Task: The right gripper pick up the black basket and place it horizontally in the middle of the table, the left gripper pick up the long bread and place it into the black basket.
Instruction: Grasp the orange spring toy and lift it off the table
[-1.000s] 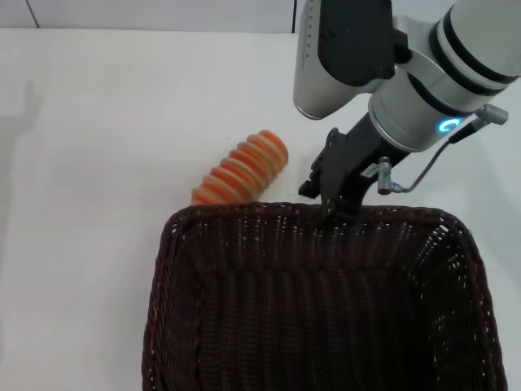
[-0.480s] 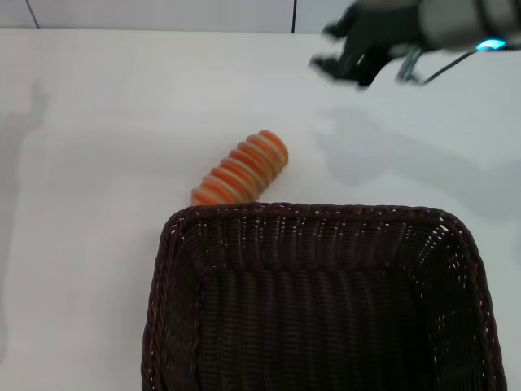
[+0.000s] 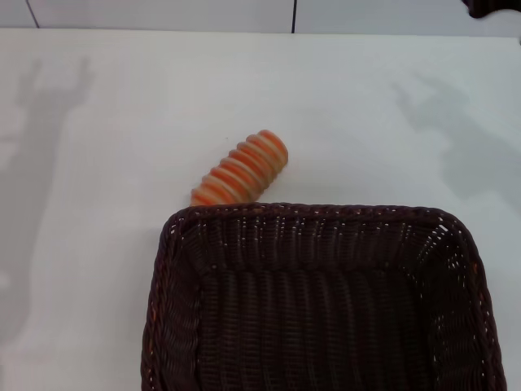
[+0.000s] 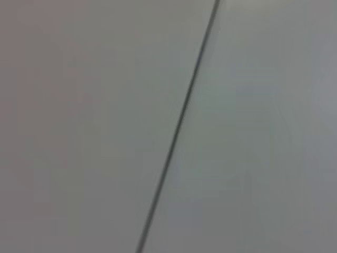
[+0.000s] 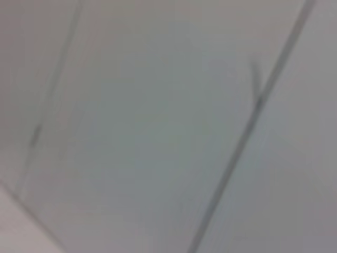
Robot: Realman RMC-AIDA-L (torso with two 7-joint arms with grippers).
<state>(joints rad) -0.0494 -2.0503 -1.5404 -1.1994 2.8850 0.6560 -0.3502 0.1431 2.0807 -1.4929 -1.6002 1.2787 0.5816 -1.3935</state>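
The black basket stands on the white table at the near edge of the head view, its long side across the view, and nothing lies in it. The long bread, striped orange and cream, lies on the table just behind the basket's far left corner, one end close to the rim. Only a dark bit of my right gripper shows at the far right top corner, far from the basket. My left gripper is out of view. Both wrist views show only grey panels with dark seams.
Arm shadows fall on the table at the far left and the far right. A grey wall with a dark seam runs behind the table's far edge.
My right gripper let go of the basket's far rim, rose and pulled back to the far right, almost out of the head view. The basket and bread have not moved.
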